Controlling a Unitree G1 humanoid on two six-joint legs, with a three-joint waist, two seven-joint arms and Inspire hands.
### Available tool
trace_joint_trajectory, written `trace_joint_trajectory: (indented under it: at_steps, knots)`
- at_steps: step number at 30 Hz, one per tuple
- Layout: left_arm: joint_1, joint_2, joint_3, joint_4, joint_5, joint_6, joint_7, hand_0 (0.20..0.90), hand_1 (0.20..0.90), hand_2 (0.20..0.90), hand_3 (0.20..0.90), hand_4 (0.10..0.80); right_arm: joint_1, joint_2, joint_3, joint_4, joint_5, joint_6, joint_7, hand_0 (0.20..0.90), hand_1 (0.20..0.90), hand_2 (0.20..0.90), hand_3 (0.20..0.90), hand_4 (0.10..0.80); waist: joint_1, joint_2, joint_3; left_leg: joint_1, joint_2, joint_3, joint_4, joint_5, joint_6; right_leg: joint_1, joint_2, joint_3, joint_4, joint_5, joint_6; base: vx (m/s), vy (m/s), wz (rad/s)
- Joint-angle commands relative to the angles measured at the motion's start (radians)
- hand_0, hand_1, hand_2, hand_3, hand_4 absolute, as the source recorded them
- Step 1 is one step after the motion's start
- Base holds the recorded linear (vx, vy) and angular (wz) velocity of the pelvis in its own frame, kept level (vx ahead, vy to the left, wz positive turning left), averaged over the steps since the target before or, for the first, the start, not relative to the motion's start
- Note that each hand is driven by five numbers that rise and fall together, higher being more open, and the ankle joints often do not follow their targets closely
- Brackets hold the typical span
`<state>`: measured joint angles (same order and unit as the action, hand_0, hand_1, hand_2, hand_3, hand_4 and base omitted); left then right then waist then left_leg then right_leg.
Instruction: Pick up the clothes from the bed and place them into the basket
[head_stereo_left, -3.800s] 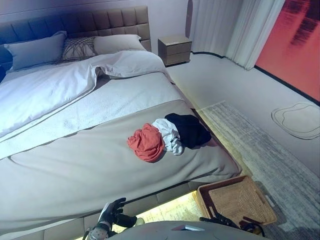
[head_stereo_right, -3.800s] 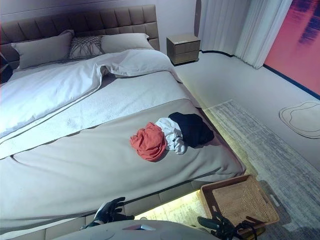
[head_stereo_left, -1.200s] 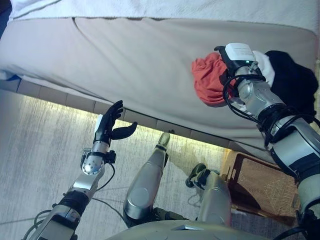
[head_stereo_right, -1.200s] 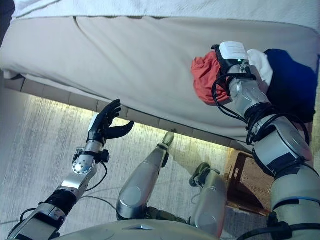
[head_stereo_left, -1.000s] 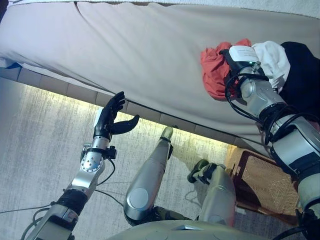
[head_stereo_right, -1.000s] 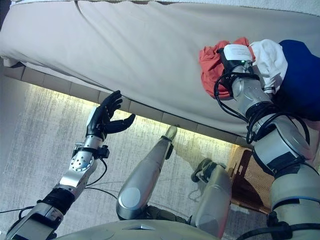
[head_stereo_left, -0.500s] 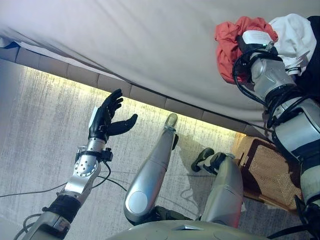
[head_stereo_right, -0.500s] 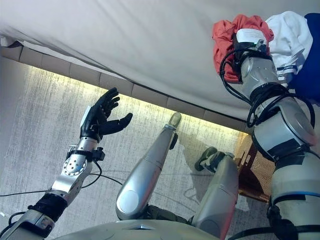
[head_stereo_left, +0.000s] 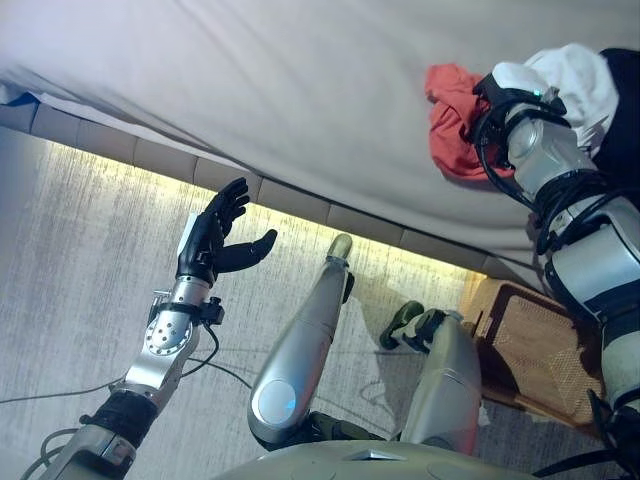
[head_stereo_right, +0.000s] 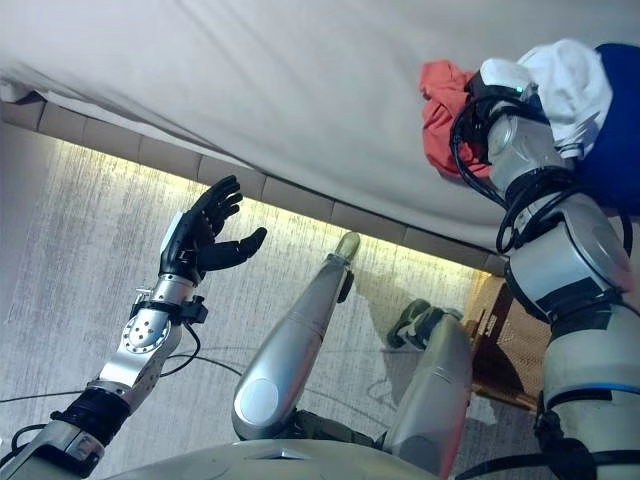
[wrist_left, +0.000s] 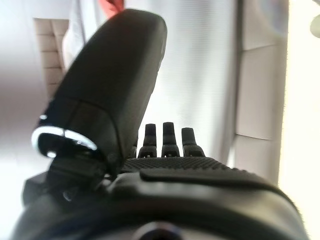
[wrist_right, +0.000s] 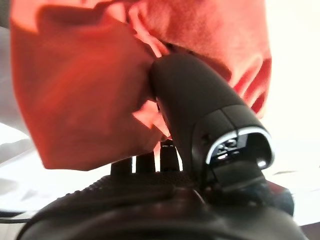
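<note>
A red garment (head_stereo_left: 452, 108) lies bunched near the foot edge of the bed (head_stereo_left: 300, 90), beside a white garment (head_stereo_left: 585, 72) and a dark one (head_stereo_left: 628, 110). My right hand (head_stereo_left: 490, 98) reaches onto the bed and is buried in the red cloth. In the right wrist view its thumb (wrist_right: 192, 102) presses into the red garment (wrist_right: 80, 100), pinching a fold against the curled fingers. My left hand (head_stereo_left: 212, 238) hangs open over the carpet in front of the bed, holding nothing. The wicker basket (head_stereo_left: 535, 352) stands on the floor under my right arm.
The bed's padded base (head_stereo_left: 300, 198) runs across the view with a lit strip beneath it. Grey carpet (head_stereo_left: 80, 260) covers the floor on my left. The basket sits close to the bed's corner.
The camera has shifted slightly. My right hand has closed into the red garment, which is now gathered into a tighter bunch under it. The left hand has risen a little, still open.
</note>
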<state>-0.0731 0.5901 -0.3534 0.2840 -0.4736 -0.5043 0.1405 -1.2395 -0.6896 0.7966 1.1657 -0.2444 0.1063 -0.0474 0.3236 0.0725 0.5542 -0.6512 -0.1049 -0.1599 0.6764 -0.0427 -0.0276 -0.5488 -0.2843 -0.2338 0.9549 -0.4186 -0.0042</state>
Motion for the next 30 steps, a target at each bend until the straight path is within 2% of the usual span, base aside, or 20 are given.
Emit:
trace_joint_trajectory:
  at_steps: [1,8,11,12,16,18,23,30]
  knots:
    - [-0.023,0.013,0.035,-0.113,-0.021,-0.092,-0.014,0.9,0.9,0.9,0.9,0.8,-0.136,-0.096,-0.009,-0.058,-0.007,-0.039,-0.111,0.3,0.3,0.3,0.2,0.1,-0.003,-0.001,-0.056,0.106,0.008,0.04,-0.009,-0.138,0.043,0.109,0.075,-0.075,-0.142,0.093,-0.053,0.03,0.036,-0.13]
    - [-0.05,-0.013,0.019,-0.089,0.004,-0.031,-0.008,0.9,0.9,0.9,0.9,0.8,-0.12,-0.155,-0.028,-0.105,0.032,-0.087,-0.158,0.3,0.3,0.3,0.2,0.1,-0.028,-0.06,-0.17,0.307,0.049,0.039,-0.207,-0.114,0.03,0.328,0.1,-0.089,-0.402,0.149,-0.032,0.064,0.026,-0.15]
    - [-0.059,-0.026,0.005,-0.059,0.02,0.002,-0.002,0.9,0.9,0.9,0.9,0.8,-0.124,-0.186,-0.04,-0.125,0.087,-0.124,-0.167,0.3,0.3,0.3,0.2,0.1,-0.052,-0.086,-0.226,0.415,0.071,0.053,-0.309,-0.095,0.019,0.431,0.126,-0.081,-0.536,0.186,-0.014,0.078,0.019,-0.17]
    - [-0.061,-0.031,-0.002,-0.049,0.028,0.019,0.001,0.9,0.9,0.9,0.9,0.8,-0.124,-0.194,-0.049,-0.128,0.102,-0.135,-0.171,0.3,0.3,0.3,0.2,0.1,-0.063,-0.09,-0.249,0.435,0.077,0.061,-0.347,-0.066,0.022,0.45,0.13,-0.089,-0.585,0.218,-0.013,0.082,0.061,-0.2]
    - [-0.057,-0.054,-0.029,0.024,0.051,0.058,0.023,0.9,0.9,0.9,0.9,0.8,-0.133,-0.225,-0.065,-0.114,0.158,-0.189,-0.162,0.3,0.3,0.3,0.2,0.1,-0.098,-0.114,-0.325,0.542,0.096,0.092,-0.459,-0.046,0.016,0.542,0.151,-0.065,-0.726,0.268,0.013,0.097,0.052,-0.17]
    - [-0.048,-0.071,-0.04,0.088,0.06,0.064,0.036,0.9,0.9,0.9,0.9,0.8,-0.138,-0.253,-0.078,-0.118,0.182,-0.216,-0.152,0.3,0.3,0.3,0.2,0.1,-0.126,-0.125,-0.378,0.594,0.109,0.119,-0.524,-0.03,0.014,0.573,0.16,-0.041,-0.794,0.306,0.031,0.095,0.049,-0.23]
    - [-0.046,-0.092,-0.047,0.195,0.065,0.061,0.043,0.9,0.9,0.9,0.9,0.8,-0.115,-0.314,-0.126,-0.125,0.231,-0.249,-0.142,0.3,0.3,0.3,0.2,0.1,-0.181,-0.134,-0.439,0.666,0.13,0.163,-0.632,-0.014,0.009,0.601,0.172,0.015,-0.872,0.35,0.059,0.018,0.014,-0.28]
    - [-0.084,-0.124,-0.055,0.275,0.081,0.043,0.068,0.9,0.9,0.9,0.9,0.8,0.054,-0.405,-0.237,-0.152,0.243,-0.262,-0.098,0.3,0.3,0.3,0.2,0.1,-0.274,-0.138,-0.47,0.734,0.153,0.229,-0.736,-0.001,-0.005,0.612,0.183,0.108,-0.977,0.418,0.091,-0.05,-0.007,-0.36]
